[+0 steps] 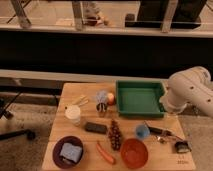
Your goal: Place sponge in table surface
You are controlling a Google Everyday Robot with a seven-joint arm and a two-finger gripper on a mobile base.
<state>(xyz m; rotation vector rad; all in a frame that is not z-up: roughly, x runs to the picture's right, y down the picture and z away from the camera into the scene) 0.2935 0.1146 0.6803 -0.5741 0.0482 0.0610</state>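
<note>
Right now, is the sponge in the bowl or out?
In: sponge lies inside the purple bowl; gripper is far right, over the table.

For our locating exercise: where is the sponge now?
Camera view: the sponge lies in the purple bowl, front-left on the table surface, left of the carrot; the gripper hangs back-right.

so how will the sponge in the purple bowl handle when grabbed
The sponge looks soft, so probably squashy and light. Flat in the purple bowl, it should not roll. The gripper is by the table's right end.
</note>
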